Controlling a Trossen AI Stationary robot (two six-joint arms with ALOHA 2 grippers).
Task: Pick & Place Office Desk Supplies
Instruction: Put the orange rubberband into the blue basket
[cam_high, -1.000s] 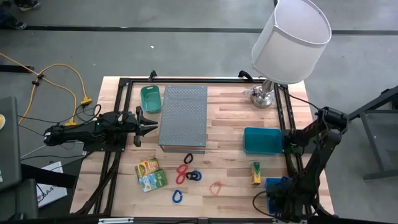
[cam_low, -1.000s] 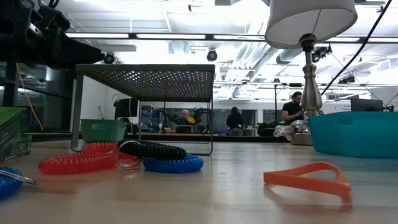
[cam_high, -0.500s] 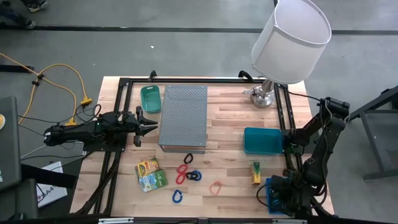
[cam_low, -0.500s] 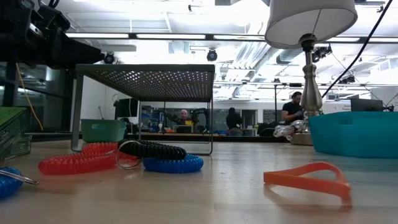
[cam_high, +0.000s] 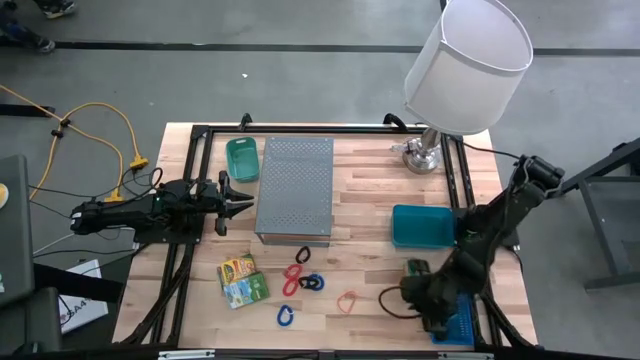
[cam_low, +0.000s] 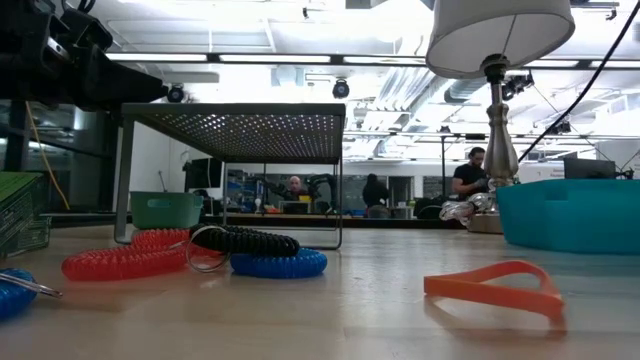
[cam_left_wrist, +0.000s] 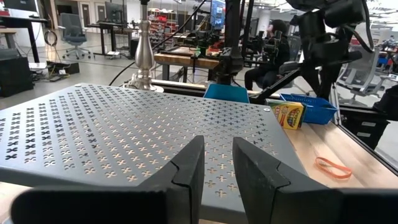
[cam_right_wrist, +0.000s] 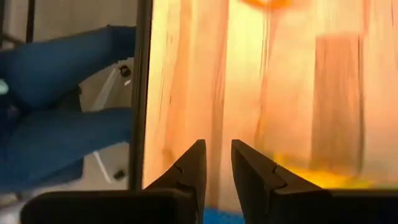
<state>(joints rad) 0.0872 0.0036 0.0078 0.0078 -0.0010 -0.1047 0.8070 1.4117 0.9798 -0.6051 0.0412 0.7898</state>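
Packets on the table; some print can be read.
Right gripper (cam_high: 422, 300) is held slightly parted, empty, beside a packet (cam_high: 412, 268); left gripper (cam_high: 243, 201), narrowly parted, is empty.

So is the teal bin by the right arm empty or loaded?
Empty, as far as the high view shows: the teal bin has only bare teal floor inside.
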